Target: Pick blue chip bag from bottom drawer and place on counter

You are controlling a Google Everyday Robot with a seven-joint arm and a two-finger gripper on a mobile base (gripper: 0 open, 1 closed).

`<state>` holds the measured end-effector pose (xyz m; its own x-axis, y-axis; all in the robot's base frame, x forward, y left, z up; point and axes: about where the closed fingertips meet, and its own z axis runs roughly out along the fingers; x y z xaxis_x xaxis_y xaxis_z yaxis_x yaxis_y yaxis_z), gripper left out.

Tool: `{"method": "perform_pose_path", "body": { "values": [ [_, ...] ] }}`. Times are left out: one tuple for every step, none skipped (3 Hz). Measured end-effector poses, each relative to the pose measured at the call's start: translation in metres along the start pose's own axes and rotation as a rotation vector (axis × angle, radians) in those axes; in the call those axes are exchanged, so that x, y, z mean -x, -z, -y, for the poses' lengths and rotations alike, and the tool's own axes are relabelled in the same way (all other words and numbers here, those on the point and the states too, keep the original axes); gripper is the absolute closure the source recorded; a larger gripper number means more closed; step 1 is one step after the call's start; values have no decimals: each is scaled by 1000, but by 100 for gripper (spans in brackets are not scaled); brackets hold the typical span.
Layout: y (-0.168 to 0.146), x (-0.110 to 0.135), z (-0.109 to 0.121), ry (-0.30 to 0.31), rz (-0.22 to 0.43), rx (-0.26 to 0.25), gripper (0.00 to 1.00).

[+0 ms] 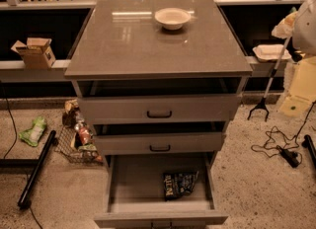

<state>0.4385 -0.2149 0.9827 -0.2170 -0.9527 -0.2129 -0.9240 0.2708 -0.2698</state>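
The blue chip bag [179, 184] lies flat inside the open bottom drawer [129, 183], towards its right front, with the white lettering facing up. The counter [128, 45] is the glossy grey-brown top of the cabinet. A white bowl [172, 18] stands near its back edge. My gripper is in view. Its pale fingers and part of my arm [302, 25] show at the right edge, well above and to the right of the drawer.
The top drawer [159, 108] and the middle drawer [159, 143], both with black handles, are pulled slightly out. A wire basket of snack packets [79, 141] and a green packet [32, 131] lie on the floor at the left. A thin pole with a black forked foot [261, 108] and cables [281, 146] are at the right.
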Motion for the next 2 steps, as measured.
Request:
{"method": "perform_pose_path", "body": {
  "values": [
    [0,0,0,0,0,0,0],
    [-42,4,-4,27,43,60,0]
  ]
}}
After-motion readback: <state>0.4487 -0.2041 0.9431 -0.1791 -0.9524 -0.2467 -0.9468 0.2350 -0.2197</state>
